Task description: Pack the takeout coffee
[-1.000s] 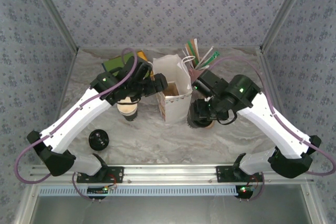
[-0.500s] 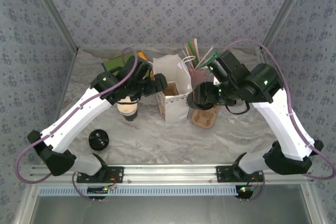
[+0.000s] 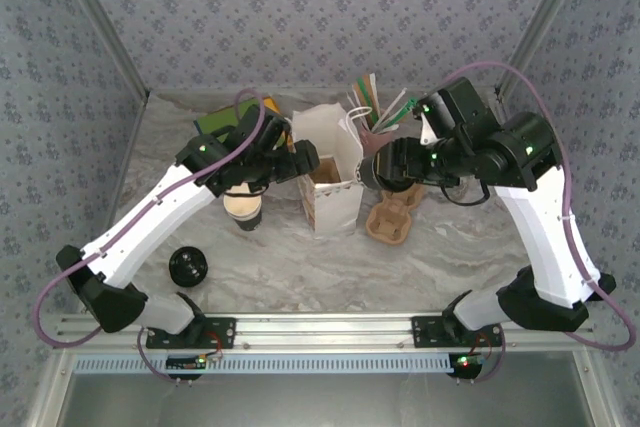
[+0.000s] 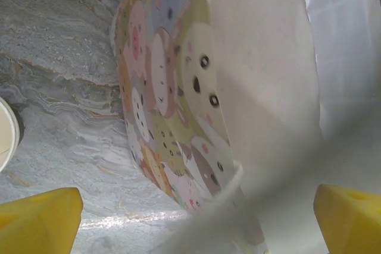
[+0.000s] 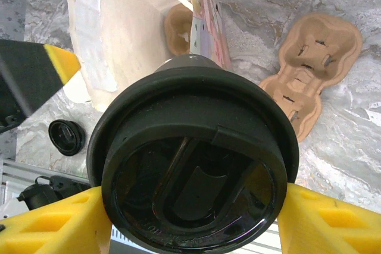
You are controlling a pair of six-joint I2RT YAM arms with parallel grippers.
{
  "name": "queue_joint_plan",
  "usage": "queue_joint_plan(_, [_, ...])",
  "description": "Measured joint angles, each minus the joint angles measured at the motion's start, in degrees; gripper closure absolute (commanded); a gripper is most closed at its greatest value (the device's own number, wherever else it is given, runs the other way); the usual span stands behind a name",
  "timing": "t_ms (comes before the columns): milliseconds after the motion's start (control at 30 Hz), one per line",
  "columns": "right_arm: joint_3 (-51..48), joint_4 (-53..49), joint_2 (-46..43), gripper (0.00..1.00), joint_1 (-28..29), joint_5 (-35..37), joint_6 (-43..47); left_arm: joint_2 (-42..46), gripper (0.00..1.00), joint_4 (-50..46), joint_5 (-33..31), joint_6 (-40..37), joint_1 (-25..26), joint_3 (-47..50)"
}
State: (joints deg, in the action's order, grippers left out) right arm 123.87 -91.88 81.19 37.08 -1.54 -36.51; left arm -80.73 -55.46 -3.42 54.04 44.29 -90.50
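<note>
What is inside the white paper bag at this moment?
A brown moulded cardboard piece lies low inside the white paper bag. The rest of its bottom is hidden by the bag walls and the takeout coffee.

Marble table [image 3: 300,267], paper bag [image 3: 335,202], cup carrier [image 3: 392,222], loose lid [image 3: 188,266]

Has lifted the takeout coffee [image 5: 196,147] off the cardboard cup carrier [image 3: 392,217] with the right gripper [image 5: 193,221] clamped around it, uncovering the carrier. Has swung the cup up and back toward the far side, bringing it beside the open top of the white paper bag [image 3: 335,182].
</note>
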Motion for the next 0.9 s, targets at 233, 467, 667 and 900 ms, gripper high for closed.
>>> queue_joint_plan(233, [2.97, 0.0, 2.19, 0.33, -1.03, -1.44, 1.31, -0.81, 0.01, 0.13, 1.03, -0.24, -0.04, 0.0])
queue_joint_plan(467, [6.23, 0.0, 4.55, 0.34, -1.86, -2.73, 1.73, -0.81, 0.01, 0.22, 1.29, -0.39, -0.04, 0.0])
queue_joint_plan(667, [7.5, 0.0, 6.56, 0.34, -2.14, -4.33, 1.92, -0.81, 0.01, 0.22, 1.27, -0.74, -0.04, 0.0])
queue_joint_plan(900, [9.29, 0.09, 10.88, 0.34, -2.25, -5.99, 1.9, 0.61, 0.01, 0.81, 1.25, -1.07, -0.46, 1.14])
